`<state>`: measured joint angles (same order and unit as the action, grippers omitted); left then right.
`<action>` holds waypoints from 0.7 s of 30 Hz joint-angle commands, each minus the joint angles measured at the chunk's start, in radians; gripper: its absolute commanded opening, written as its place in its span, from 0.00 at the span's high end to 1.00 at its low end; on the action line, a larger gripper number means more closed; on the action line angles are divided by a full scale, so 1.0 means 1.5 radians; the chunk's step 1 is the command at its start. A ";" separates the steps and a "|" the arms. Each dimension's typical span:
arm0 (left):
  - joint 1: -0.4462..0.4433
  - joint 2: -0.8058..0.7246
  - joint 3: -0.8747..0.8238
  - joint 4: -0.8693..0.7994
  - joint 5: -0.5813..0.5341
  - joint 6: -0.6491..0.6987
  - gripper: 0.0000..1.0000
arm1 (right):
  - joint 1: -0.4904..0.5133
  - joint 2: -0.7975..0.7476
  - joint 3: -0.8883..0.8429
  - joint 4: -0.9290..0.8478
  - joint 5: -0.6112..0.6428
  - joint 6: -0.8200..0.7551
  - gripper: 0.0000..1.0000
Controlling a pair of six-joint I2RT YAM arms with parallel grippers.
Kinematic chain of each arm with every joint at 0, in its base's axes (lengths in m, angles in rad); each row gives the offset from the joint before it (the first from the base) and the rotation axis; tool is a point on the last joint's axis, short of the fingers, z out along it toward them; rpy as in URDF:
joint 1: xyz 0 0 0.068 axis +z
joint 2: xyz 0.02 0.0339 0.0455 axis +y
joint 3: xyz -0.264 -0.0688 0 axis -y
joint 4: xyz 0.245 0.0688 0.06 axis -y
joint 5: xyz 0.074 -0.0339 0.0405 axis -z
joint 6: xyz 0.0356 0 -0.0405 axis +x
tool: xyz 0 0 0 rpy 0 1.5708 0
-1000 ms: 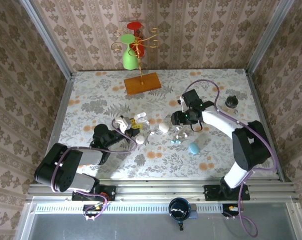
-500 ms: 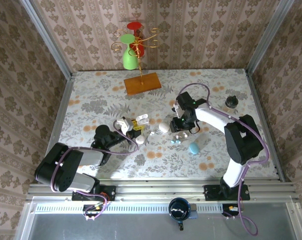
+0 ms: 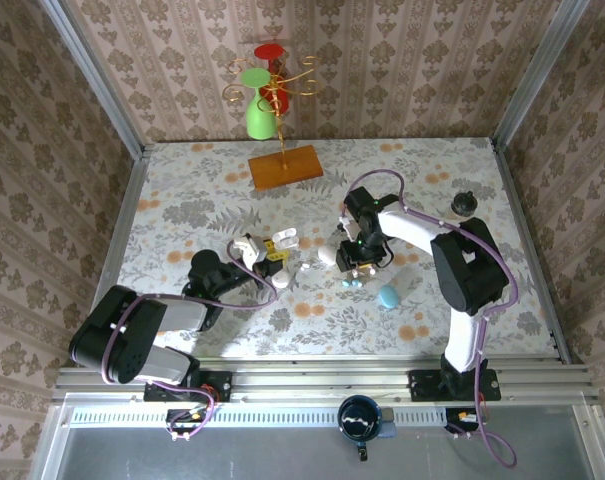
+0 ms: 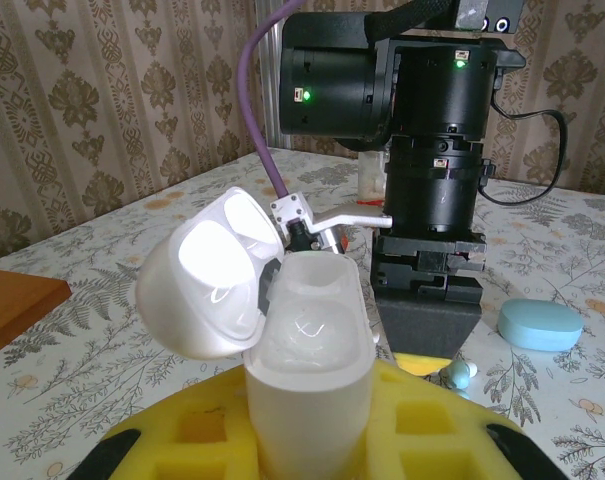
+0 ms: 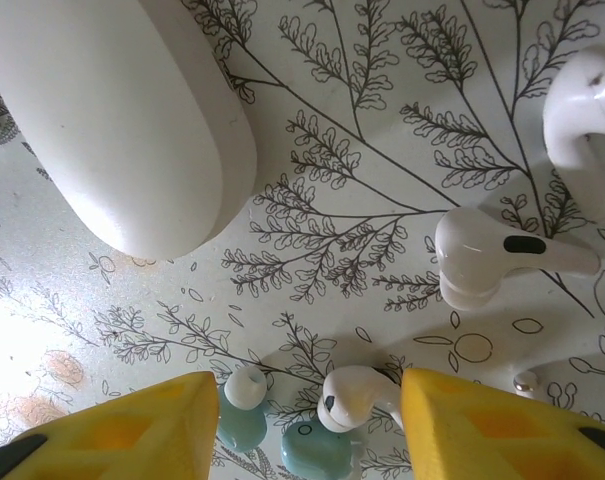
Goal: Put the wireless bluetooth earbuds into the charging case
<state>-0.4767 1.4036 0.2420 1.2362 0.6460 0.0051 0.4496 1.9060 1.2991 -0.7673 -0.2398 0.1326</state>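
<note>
My left gripper (image 4: 307,445) is shut on a white charging case (image 4: 307,370), held upright with its lid (image 4: 207,290) flipped open and its wells empty. My right gripper (image 5: 312,425) points straight down at the table, open. Between its yellow fingers lie a white earbud (image 5: 357,398), touching the right finger, and two pale blue earbuds (image 5: 244,415). Two more white earbuds (image 5: 502,255) lie just beyond. From above, the right gripper (image 3: 357,268) stands a short way right of the held case (image 3: 284,238).
A closed white case (image 5: 122,120) lies beside the buds, and a closed pale blue case (image 3: 388,296) sits just nearer. At the back stands a wire stand on an orange wooden base (image 3: 285,166). A small black object (image 3: 465,203) rests far right.
My right gripper has swung left and come down over the cluster of earbuds. The left arm and its case have not moved.
</note>
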 commanded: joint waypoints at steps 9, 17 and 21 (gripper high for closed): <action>-0.002 0.007 -0.001 0.030 0.014 0.013 1.00 | 0.002 -0.017 -0.050 -0.002 -0.029 0.017 0.49; -0.002 0.010 -0.001 0.030 0.013 0.011 1.00 | 0.006 -0.053 -0.082 0.028 -0.083 0.062 0.56; -0.001 0.009 0.001 0.030 0.020 0.010 1.00 | 0.004 -0.063 -0.084 0.032 -0.050 0.073 0.58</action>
<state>-0.4767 1.4132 0.2420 1.2400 0.6506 0.0051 0.4526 1.8492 1.1862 -0.7300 -0.3199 0.2058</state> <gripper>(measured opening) 0.200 0.429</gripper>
